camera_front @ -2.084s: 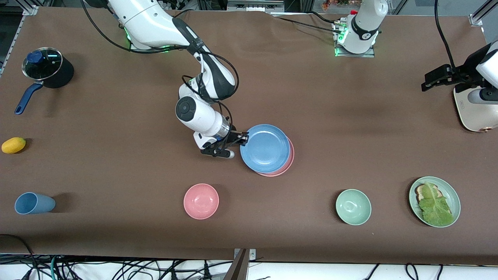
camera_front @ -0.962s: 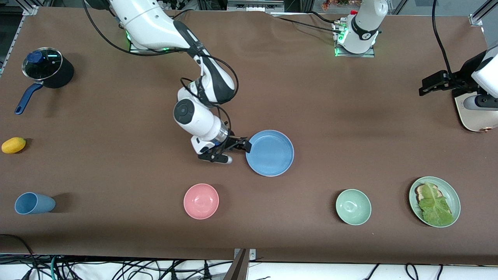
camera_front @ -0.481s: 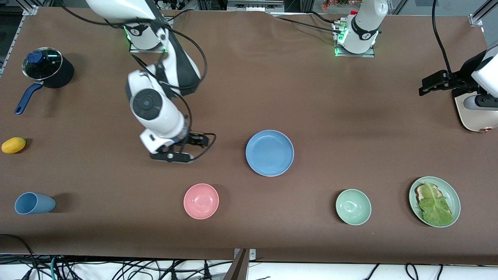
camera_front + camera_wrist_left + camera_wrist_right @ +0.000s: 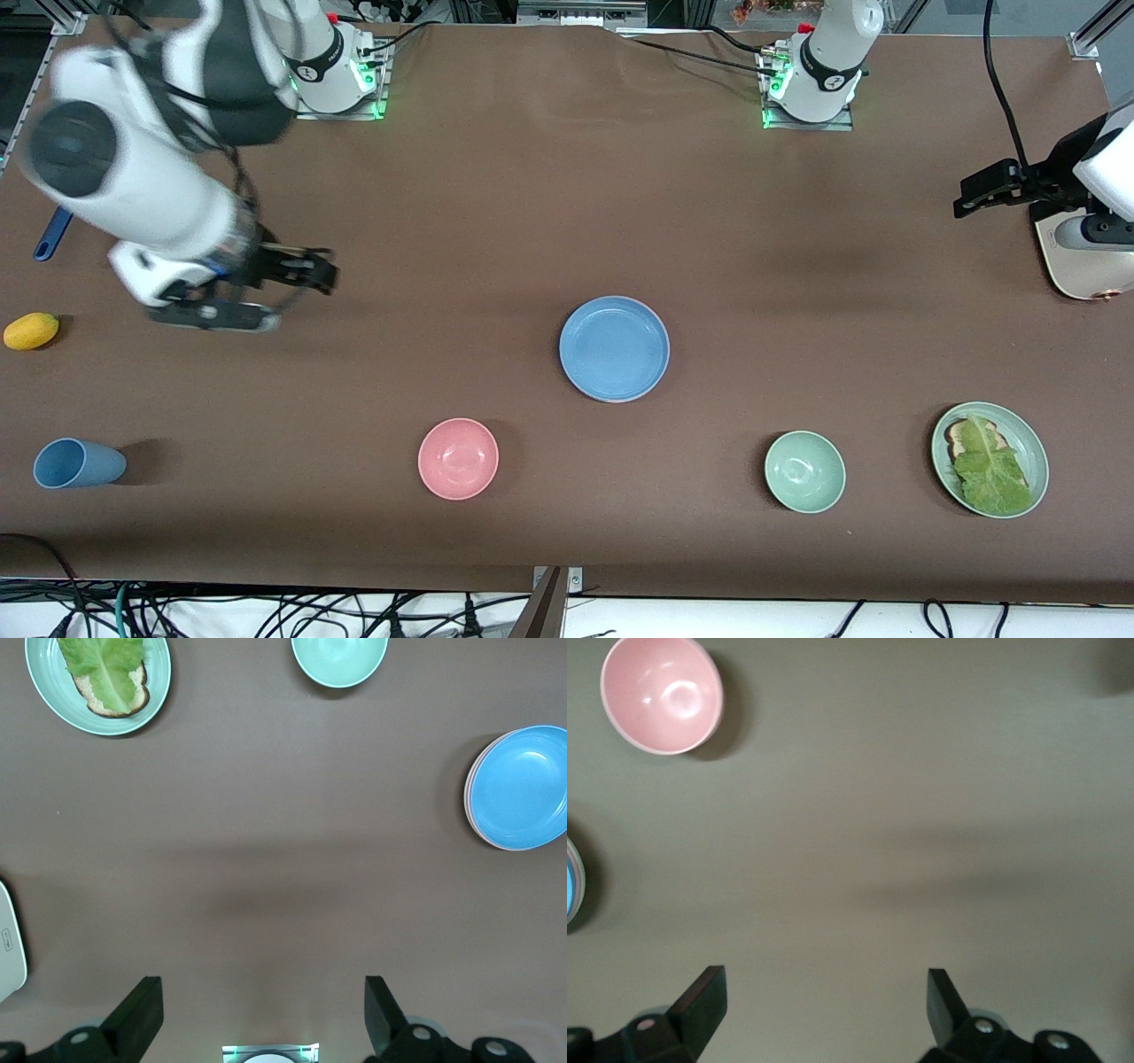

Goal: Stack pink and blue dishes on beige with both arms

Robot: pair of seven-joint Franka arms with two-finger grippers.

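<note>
Since the blue plate (image 4: pixel 614 348) is seen atop the pink plate (image 4: pixel 470 811), both grippers are kept clear. The right gripper (image 4: pixel 292 288) and left gripper (image 4: pixel 973 191) are held spread, empty, over bare table.

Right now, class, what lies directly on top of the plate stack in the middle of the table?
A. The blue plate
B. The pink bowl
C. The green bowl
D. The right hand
A: the blue plate sits on top of the stack with only a thin pink rim showing beneath it, while the pink bowl and green bowl rest apart on the table nearer the front camera, and the right hand is open and away toward the right arm's end.
</note>
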